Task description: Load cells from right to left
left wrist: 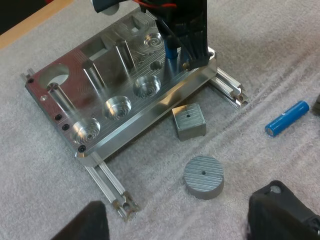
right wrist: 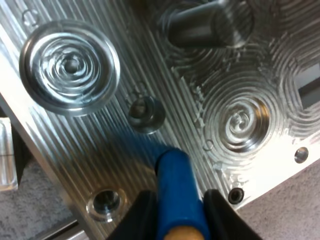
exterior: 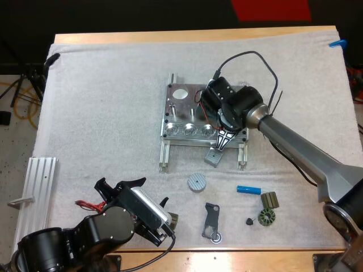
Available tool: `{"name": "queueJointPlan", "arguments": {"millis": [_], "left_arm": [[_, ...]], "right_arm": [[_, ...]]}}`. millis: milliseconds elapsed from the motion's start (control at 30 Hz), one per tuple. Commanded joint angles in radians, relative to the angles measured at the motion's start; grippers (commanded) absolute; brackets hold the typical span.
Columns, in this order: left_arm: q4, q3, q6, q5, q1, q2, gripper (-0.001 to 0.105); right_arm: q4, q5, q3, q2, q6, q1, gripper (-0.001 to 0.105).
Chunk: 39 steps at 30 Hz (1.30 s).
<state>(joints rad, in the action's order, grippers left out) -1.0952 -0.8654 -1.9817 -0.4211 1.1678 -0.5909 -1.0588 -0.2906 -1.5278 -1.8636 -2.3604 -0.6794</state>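
Note:
The metal fixture (exterior: 184,110) lies mid-mat, with round pockets along its front edge (left wrist: 117,107). My right gripper (exterior: 224,137) hangs over the fixture's front right end, shut on a blue cylinder (right wrist: 171,172). The cylinder's tip hovers over the ribbed plate beside a small hole (right wrist: 146,113), between two round pockets (right wrist: 70,67) (right wrist: 240,122). A second blue cylinder (exterior: 248,189) (left wrist: 286,118) lies loose on the mat. My left gripper (exterior: 164,220) is at the mat's front edge, its fingers (left wrist: 280,210) apart with nothing between them.
A grey square block (exterior: 213,157) (left wrist: 189,121) and a grey round disc (exterior: 196,182) (left wrist: 203,176) lie in front of the fixture. A dark bracket (exterior: 211,221) and small dark parts (exterior: 269,208) sit near the front edge. An aluminium rail (exterior: 35,190) lies at the left.

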Motion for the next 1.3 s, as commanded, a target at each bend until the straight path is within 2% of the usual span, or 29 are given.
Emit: {"name": "queueJointPlan", "arguments": {"millis": [0,300,1033,1267], "left_arm": [[0.002,-0.012,-0.011,-0.027,0.0,0.006,0.058],[0.002,-0.012,-0.011,-0.027,0.0,0.006,0.058],[0.002,-0.012,-0.009,-0.027,0.0,0.006,0.058],[0.002,-0.012,-0.009,-0.027,0.0,0.006,0.058]], "right_arm": [[0.005,0.002,-0.002,-0.005,-0.006,0.001,0.0],[-0.001,0.049,-0.002,-0.005,0.005,0.001,0.0],[0.006,0.049,-0.002,-0.005,0.027,0.036,0.0],[0.009,0.093,-0.002,-0.005,0.038,0.039,0.0]]}}
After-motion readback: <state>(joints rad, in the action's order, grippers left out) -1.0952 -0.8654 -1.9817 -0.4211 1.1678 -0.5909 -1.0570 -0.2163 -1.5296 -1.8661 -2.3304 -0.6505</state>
